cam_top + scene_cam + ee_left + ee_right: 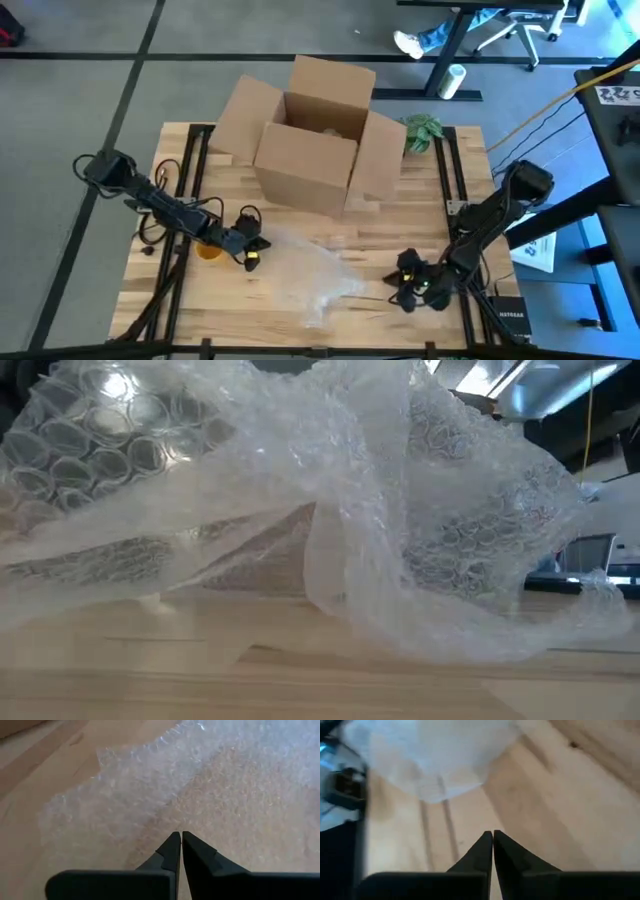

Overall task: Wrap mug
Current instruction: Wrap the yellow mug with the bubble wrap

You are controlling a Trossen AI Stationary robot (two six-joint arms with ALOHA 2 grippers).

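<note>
We see the box (318, 135) on the table (420, 225) toward twelve o'clock, with the plant (421, 130) just beside it at three. The bubble wrap (305, 272) lies toward six o'clock of the box. The left gripper (252, 254) sits at the wrap's nine o'clock edge, the mug (208, 247) just beside it at nine. The right gripper (408, 285) sits near the wrap's three o'clock.

Bare table (420, 235) lies open between the cardboard box (310, 135) and the crumpled bubble wrap (305, 270), which blocks the front centre between both arms.
</note>
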